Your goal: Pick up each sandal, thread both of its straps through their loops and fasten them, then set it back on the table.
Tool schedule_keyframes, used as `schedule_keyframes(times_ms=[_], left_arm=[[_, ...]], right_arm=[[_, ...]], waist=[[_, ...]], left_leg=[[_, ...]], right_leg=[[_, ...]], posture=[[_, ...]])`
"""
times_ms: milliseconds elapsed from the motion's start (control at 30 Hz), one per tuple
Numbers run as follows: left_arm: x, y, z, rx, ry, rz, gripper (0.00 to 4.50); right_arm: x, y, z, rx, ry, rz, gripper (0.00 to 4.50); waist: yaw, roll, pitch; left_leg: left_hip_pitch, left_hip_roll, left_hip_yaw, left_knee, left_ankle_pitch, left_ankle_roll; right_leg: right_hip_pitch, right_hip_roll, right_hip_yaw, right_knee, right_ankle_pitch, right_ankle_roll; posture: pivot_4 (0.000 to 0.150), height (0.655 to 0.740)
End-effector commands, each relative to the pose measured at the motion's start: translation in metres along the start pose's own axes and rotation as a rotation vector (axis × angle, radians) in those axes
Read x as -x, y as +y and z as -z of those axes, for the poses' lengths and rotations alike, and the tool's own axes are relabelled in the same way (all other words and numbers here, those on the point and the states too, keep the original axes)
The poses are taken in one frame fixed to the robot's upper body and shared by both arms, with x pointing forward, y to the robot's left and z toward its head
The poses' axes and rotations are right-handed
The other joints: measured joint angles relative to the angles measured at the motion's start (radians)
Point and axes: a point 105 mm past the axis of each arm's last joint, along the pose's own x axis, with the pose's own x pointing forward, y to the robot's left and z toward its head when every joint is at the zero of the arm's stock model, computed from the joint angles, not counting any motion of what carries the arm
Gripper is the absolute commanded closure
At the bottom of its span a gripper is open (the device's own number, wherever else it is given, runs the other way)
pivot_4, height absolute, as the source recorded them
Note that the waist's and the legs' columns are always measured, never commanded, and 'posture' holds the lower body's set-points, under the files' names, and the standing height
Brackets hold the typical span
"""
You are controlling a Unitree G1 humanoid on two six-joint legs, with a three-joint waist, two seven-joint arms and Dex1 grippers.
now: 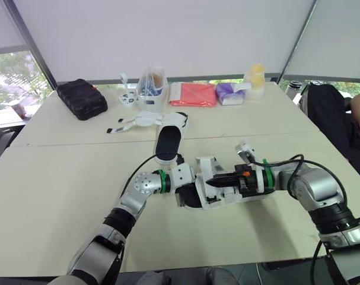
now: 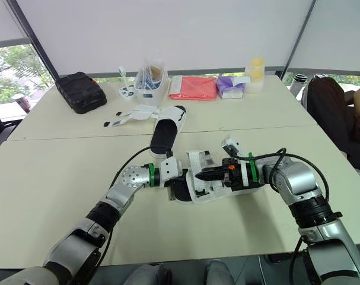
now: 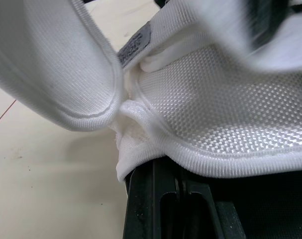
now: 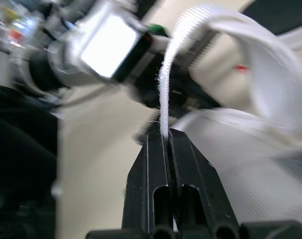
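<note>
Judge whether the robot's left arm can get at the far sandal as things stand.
Probably not yet: the left end effector is shut on the near sandal, whose strap the right end effector pinches. The far sandal lies just beyond, bare table between.

The nearest white mesh sandal (image 1: 222,199) shows little of its black footbed, which is covered by its straps and both arms. White woven fabric (image 3: 215,114) drapes over the left gripper (image 3: 175,194), hiding only its fingertips. Beyond the thin white strap (image 4: 164,94) pinched in the right gripper (image 4: 165,133), everything is blurred. A dark-clothed person (image 1: 328,113) is cut off at the right edge.
</note>
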Motion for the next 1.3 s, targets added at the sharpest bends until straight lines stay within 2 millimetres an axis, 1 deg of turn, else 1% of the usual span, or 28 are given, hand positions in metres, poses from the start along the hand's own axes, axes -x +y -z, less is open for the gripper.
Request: schedule_keyframes(times_ms=[33, 100, 200, 433, 633, 800, 1200, 1300], left_arm=[[-0.001, -0.016, 0.023, 0.049, 0.088, 0.038, 4.50], [-0.001, -0.015, 0.023, 0.050, 0.088, 0.038, 4.50], [-0.001, -0.015, 0.023, 0.051, 0.088, 0.037, 4.50], [-0.002, -0.015, 0.022, 0.052, 0.087, 0.038, 4.50], [-0.002, -0.016, 0.023, 0.054, 0.089, 0.038, 4.50], [-0.001, -0.016, 0.024, 0.056, 0.091, 0.038, 4.50], [-0.002, -0.018, 0.025, 0.060, 0.094, 0.043, 4.50], [-0.002, -0.019, 0.025, 0.061, 0.095, 0.045, 4.50]], right_arm=[[0.000, -0.001, 0.007, 0.041, 0.040, 0.000, 4.48], [0.001, 0.004, 0.006, 0.067, 0.049, -0.033, 4.48], [0.004, 0.006, 0.005, 0.097, 0.062, -0.054, 4.48], [0.010, 0.004, -0.015, 0.022, -0.017, -0.069, 4.48], [0.009, 0.007, -0.031, -0.045, -0.091, -0.092, 4.48], [0.009, 0.010, -0.033, -0.067, -0.098, -0.104, 4.48], [0.015, 0.017, -0.027, -0.134, -0.062, -0.141, 4.48], [0.017, 0.019, -0.029, -0.150, -0.069, -0.146, 4.48]], waist=[[0.000, 0.000, 0.000], [0.000, 0.000, 0.000], [0.000, 0.000, 0.000], [0.001, 0.000, 0.000], [0.000, 0.000, 0.000], [0.000, 0.000, 0.000], [0.000, 0.000, 0.000], [0.000, 0.000, 0.000]], left_leg=[[0.000, 0.000, 0.000, 0.000, 0.000, 0.000], [0.000, 0.000, 0.000, 0.000, 0.000, 0.000], [0.000, 0.000, 0.000, 0.000, 0.000, 0.000], [0.000, 0.000, 0.000, 0.000, 0.000, 0.000], [-0.001, 0.000, 0.000, 0.000, 0.000, 0.000], [-0.001, 0.000, 0.000, 0.000, 0.000, 0.000], [-0.001, 0.000, 0.000, 0.000, 0.000, 0.000], [-0.001, 0.000, 0.000, 0.000, 0.000, 0.000]], right_leg=[[0.000, 0.000, 0.000, 0.000, 0.000, 0.000], [0.000, 0.000, 0.000, 0.000, 0.000, 0.000], [0.000, 0.000, 0.000, 0.000, 0.000, 0.000], [0.000, 0.000, 0.000, 0.000, 0.000, 0.000], [0.000, 0.000, 0.000, 0.000, 0.000, 0.000], [-0.001, 0.000, 0.000, 0.000, 0.000, 0.000], [-0.001, 0.000, 0.000, 0.000, 0.000, 0.000], [-0.001, 0.000, 0.000, 0.000, 0.000, 0.000]], posture=[[0.150, 0.7400], [0.150, 0.7400], [0.150, 0.7400], [0.150, 0.7400], [0.150, 0.7400], [0.150, 0.7400], [0.150, 0.7400], [0.150, 0.7400]])
